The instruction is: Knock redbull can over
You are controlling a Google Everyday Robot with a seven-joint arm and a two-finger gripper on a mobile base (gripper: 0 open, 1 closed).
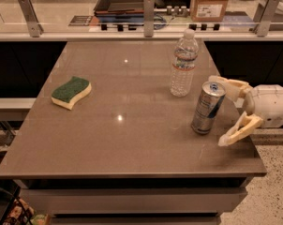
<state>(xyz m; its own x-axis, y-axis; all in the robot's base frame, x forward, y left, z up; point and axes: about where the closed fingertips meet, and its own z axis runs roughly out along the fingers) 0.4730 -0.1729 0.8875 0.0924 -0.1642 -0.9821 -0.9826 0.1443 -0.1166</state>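
The redbull can, silver and blue with a silver top, stands near the right edge of the brown table, upright. My gripper comes in from the right, open. Its far finger is right by the can's top rim, and its near finger lies low, just right of the can's base. The can stands at the mouth of the open fingers.
A clear water bottle with a white cap stands just behind and left of the can. A green and yellow sponge lies at the table's left. A counter with metal posts and a cardboard box runs along the back.
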